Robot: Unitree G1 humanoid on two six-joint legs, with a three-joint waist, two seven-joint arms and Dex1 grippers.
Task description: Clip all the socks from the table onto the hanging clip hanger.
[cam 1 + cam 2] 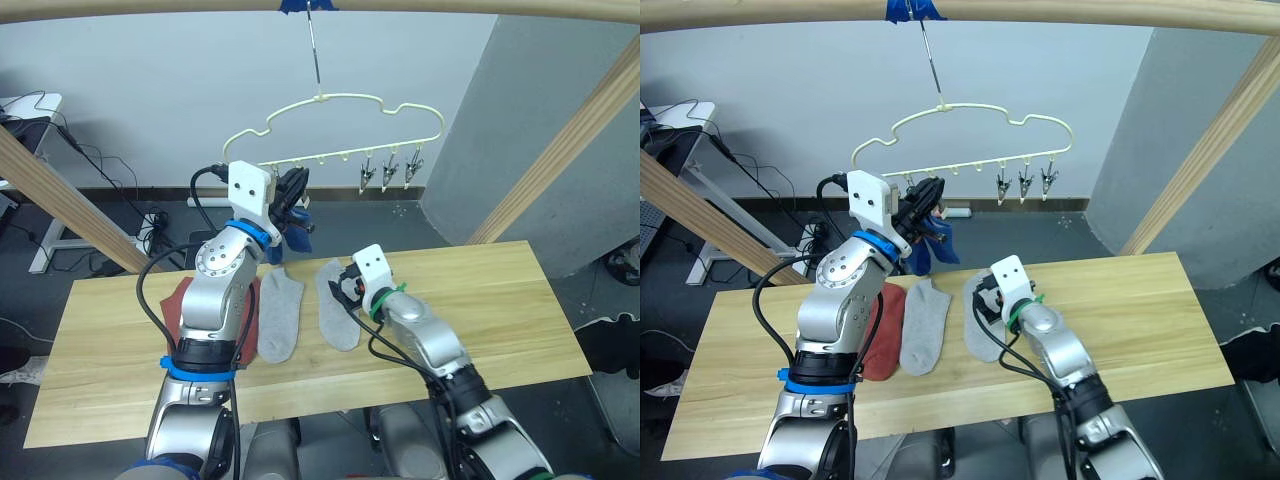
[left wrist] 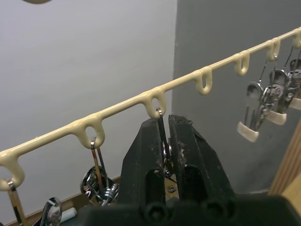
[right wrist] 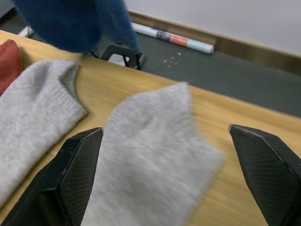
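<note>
Grey sock lies between right gripper's wide-apart jaws; left gripper pinches a clip.

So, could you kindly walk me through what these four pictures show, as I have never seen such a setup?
This is a two-armed humanoid robot. Two pictures come from its head, looking down over its arms; the other two come from a camera on each wrist.

On the wooden table lie two grey socks and a red sock. A cream clip hanger hangs from the bar above, and a blue sock dangles below it.

The left end effector is raised to the hanger, its fingers closed around a metal clip. The right end effector is open, with one finger on each side of the nearer grey sock, not yet gripping it.
</note>
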